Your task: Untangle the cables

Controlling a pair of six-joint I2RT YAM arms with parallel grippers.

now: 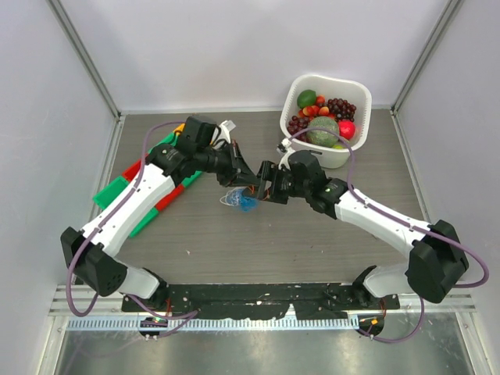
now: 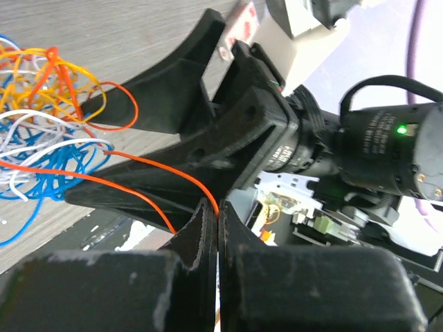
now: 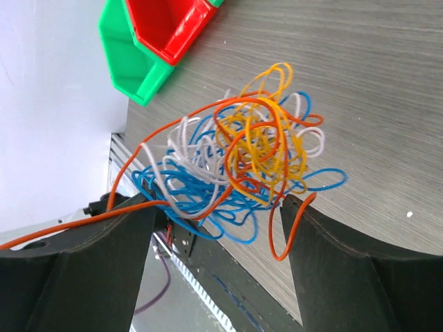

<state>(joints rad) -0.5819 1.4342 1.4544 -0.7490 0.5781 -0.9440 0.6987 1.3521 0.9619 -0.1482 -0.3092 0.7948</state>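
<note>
Above the table (image 1: pixel 312 242), the cables (image 3: pixel 242 159) hung bunched before the right gripper's (image 3: pixel 221 207) spread fingers while the left gripper (image 2: pixel 217 214) pinched an orange strand (image 2: pixel 90 181), so hard pulling might tighten knots.

The cables (image 3: pixel 242 166) are a bunch of bright blue, white, yellow-orange and orange-red strands above a grey table (image 3: pixel 387 83) streaked with fine wood grain. The left gripper (image 2: pixel 217 221) and right gripper (image 3: pixel 221 202) are matt black; the arms (image 1: pixel 133 203) are white with black joints and purple hoses (image 1: pixel 164 124). There is a green bin (image 3: pixel 128 66) and a red bin (image 3: pixel 169 24). The white basket (image 1: pixel 291 98) holds green, red and dark purple fruit (image 1: pixel 322 129)
</note>
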